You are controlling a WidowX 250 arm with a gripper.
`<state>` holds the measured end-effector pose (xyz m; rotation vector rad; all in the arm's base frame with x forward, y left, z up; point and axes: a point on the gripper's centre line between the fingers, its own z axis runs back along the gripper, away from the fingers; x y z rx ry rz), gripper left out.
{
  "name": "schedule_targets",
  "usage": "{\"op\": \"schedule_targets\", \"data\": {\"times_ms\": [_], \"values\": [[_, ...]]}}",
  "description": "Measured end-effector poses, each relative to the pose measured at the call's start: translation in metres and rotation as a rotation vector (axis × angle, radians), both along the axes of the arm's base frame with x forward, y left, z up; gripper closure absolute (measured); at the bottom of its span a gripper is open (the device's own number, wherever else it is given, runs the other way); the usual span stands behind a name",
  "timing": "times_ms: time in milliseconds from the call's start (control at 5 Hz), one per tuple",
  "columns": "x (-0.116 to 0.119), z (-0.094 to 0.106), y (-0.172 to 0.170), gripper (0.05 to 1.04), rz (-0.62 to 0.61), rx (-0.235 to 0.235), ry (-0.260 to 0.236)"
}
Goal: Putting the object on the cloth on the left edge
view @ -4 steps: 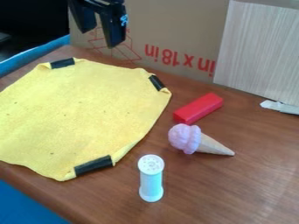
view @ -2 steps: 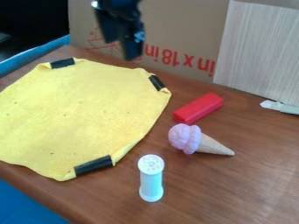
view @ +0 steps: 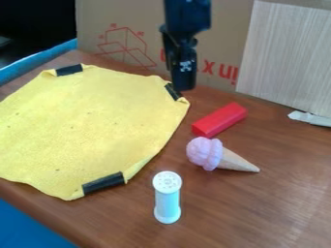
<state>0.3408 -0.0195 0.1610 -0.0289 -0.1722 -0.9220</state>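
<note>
Task's thing isn't named; three candidates, all on the table [view: 252, 213] to the right of the cloth [view: 84, 126] in the camera view: block [view: 219, 119], cone [view: 205, 153], shaker [view: 167, 197]. Gripper [view: 179, 80] hangs above the table's far side, by the cloth's far right corner, holding none of the three; open or closed, cannot tell. Block: probably light and stiff, flat faces, maybe a bit slick; pinch across the narrow width, mid-length. Cone: lies on its side, likely light hollow plastic, rounded and tapered, could roll or squirt out if taken near the tip; grab where scoop meets wafer. Shaker: stands upright, likely light rigid plastic, smooth, could tip if nudged; take it round the pale blue waist, between the wider ends. None looks fragile. Writing: red print [view: 227, 72] on the cardboard [view: 226, 24], upside down, partly behind gripper, plus a red line drawing of a box [view: 126, 47]; not transcribed. No brand or label made out on block, cone or shaker.
</note>
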Motion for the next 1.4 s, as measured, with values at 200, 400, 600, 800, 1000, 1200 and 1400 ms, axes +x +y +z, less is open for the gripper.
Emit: {"op": "schedule_targets", "data": {"times_ms": [200, 400, 600, 800, 1000, 1200, 1400], "values": [[0.002, -0.012, -0.023, 0.084, -0.202, 0.012, 0.064], [-0.002, -0.016, -0.045, 0.084, -0.34, 0.04, 0.061], [-0.011, -0.033, -0.058, 0.084, -0.393, 0.068, 0.073], [-0.021, -0.044, -0.069, 0.084, -0.402, 0.114, 0.033], [-0.023, -0.054, -0.068, 0.084, -0.358, 0.132, -0.005], [-0.024, -0.062, -0.071, 0.084, -0.338, 0.156, -0.029], [-0.02, -0.067, -0.07, 0.084, -0.318, 0.169, -0.064]]}}
